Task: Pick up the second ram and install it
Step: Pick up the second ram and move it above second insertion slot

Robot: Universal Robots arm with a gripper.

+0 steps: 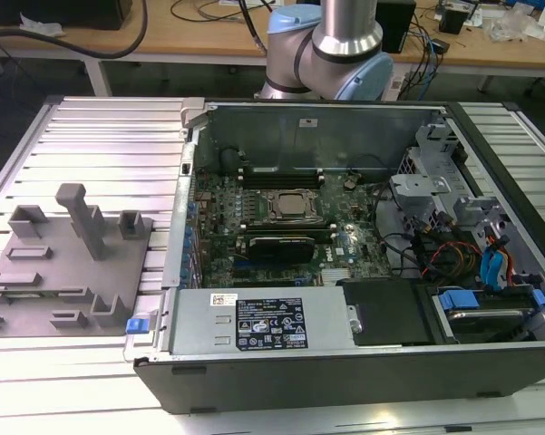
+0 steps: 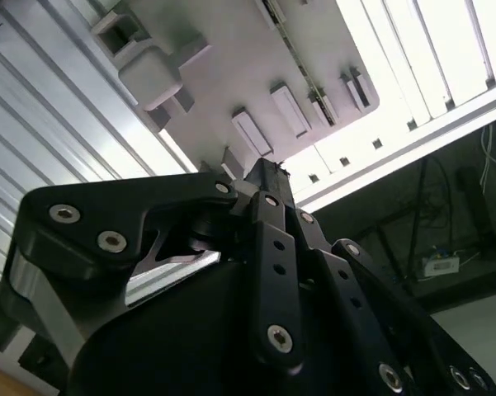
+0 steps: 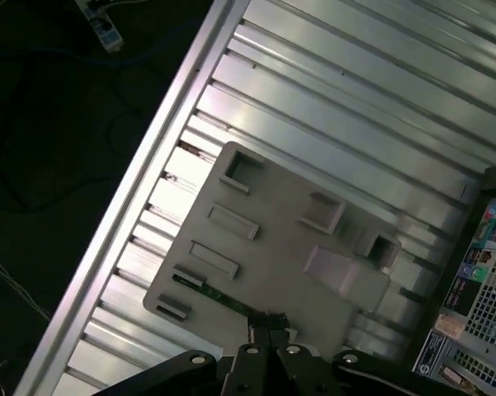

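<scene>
In the first wrist view the second ram [image 3: 214, 293], a thin green strip, lies in a slot along one edge of the grey holder tray [image 3: 272, 247]. My gripper [image 3: 268, 323] hangs well above the tray, its fingertips lined up close to one end of the strip. The two black fingers [image 2: 264, 177] meet at their tips, shut, with nothing held between them. In the exterior view the tray [image 1: 63, 263] rests on the ribbed metal table to the left of the open computer case [image 1: 345, 236].
Inside the case lie the motherboard with its CPU socket [image 1: 290, 208], long black memory slots [image 1: 281, 177] behind it, a power supply [image 1: 263, 322] at the front and cabling at the exterior view's right. Upright grey posts [image 1: 82, 217] rise from the tray. The arm's base [image 1: 331, 54] stands behind the case.
</scene>
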